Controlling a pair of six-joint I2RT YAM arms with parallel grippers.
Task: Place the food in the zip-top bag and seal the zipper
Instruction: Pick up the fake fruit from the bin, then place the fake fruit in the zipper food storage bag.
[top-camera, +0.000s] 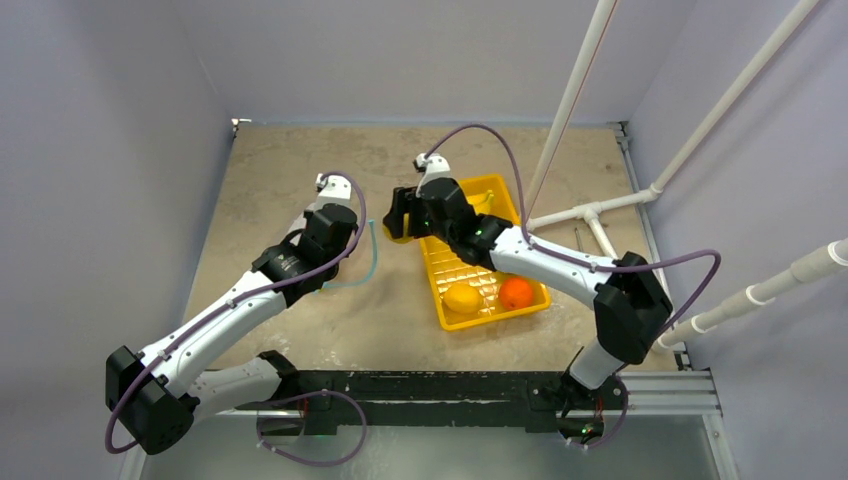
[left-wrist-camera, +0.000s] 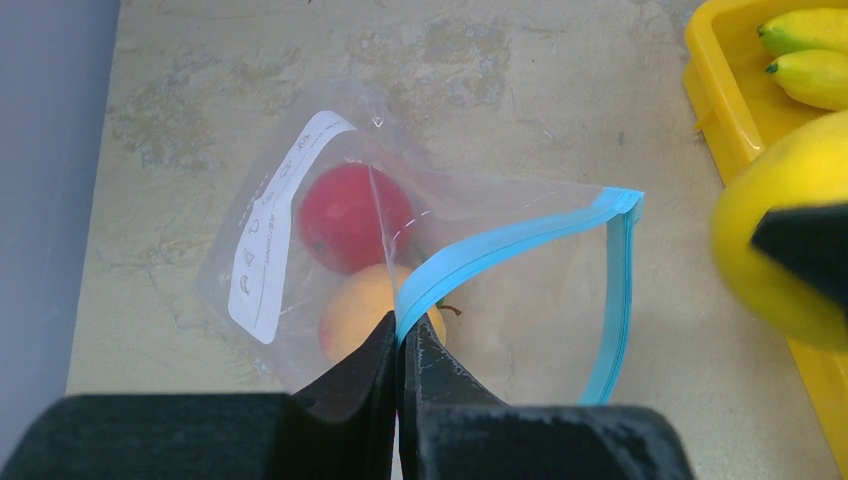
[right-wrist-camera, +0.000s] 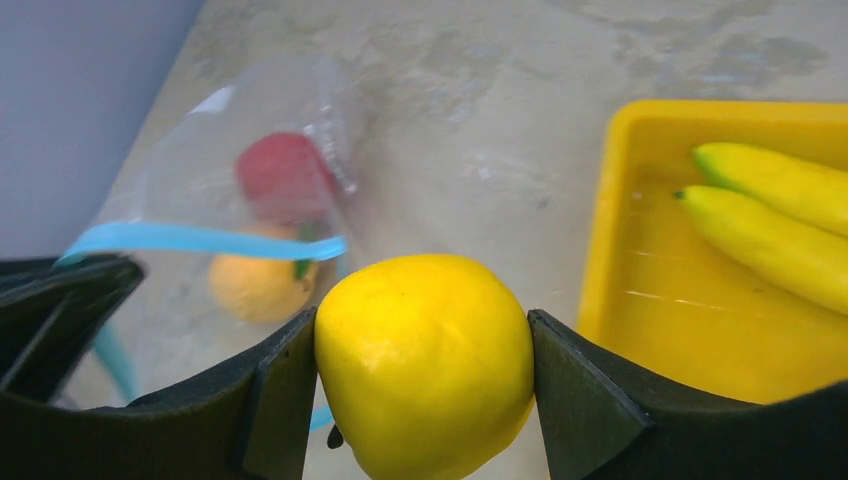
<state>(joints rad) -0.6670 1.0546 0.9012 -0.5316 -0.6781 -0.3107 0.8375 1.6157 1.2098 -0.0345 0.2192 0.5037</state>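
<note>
Both grippers are working together. My left gripper (left-wrist-camera: 400, 335) is clenching one lip of the zipper (left-wrist-camera: 520, 240) and lifting the mouth of the zip-top bag (left-wrist-camera: 500, 300) agape so food can go in. My right gripper (right-wrist-camera: 424, 395) is grasping a yellow fruit (right-wrist-camera: 420, 340) just beside that mouth, ready, I judge, for dropping inside. Beyond, a red fruit (left-wrist-camera: 350, 215) and an orange fruit (left-wrist-camera: 355, 310) are lying within the bag. Its white label panel (left-wrist-camera: 275, 230) is showing marks too small to read. Farther off, bananas (right-wrist-camera: 780, 180) are waiting in the yellow tray (right-wrist-camera: 620, 200).
</note>
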